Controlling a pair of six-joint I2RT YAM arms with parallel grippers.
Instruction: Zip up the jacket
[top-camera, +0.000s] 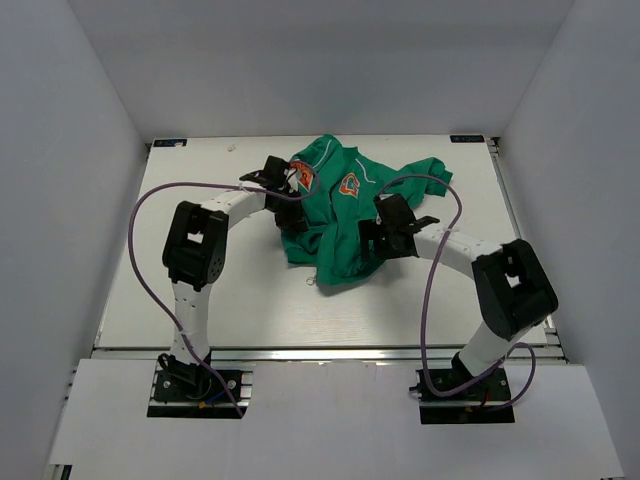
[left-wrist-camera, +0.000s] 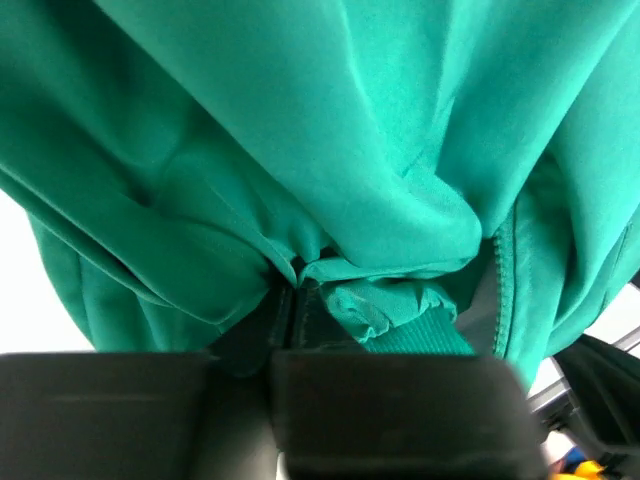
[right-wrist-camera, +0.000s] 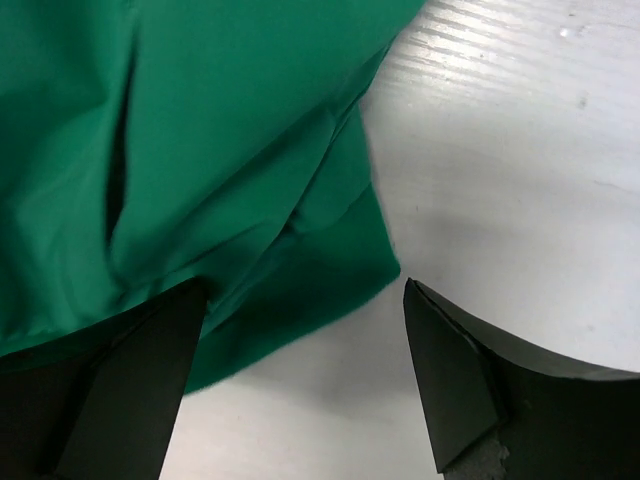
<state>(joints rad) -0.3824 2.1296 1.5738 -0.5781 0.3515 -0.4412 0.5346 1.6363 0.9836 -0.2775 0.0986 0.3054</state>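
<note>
A white worktop (top-camera: 200, 310) with pale walls on three sides is seen from above. A small green jacket (top-camera: 340, 225) lies crumpled on it, at the middle towards the far edge, with sleeves and body bunched together. An orange logo (top-camera: 349, 184) faces up near its top, and an orange patch (top-camera: 302, 175) shows on a fold at its far left.

Two black-and-white arms reach in from the near edge. The left arm (top-camera: 195, 245) curves to the jacket's left side and the right arm (top-camera: 510, 285) curves to its right side. A purple cable (top-camera: 140, 260) loops along each arm.

The left pincer (top-camera: 288, 205) sits at the jacket's left edge. In its own wrist view, the left pincer (left-wrist-camera: 293, 300) is clenched on a gathered fold of green cloth, which drapes above and around it. To the right of that fold runs a line of zip teeth (left-wrist-camera: 500, 260), with a strip of pale grey lining (left-wrist-camera: 480, 312) just beside it.

The right pincer (top-camera: 372, 240) rests over the jacket's near right part. In its wrist view, the right pincer (right-wrist-camera: 300, 340) is released, with its two dark fingers (right-wrist-camera: 460, 380) spread wide. A loose corner of green cloth lies on the bare worktop between them, reaching the left finger and almost touching the tip of the right one.
</note>
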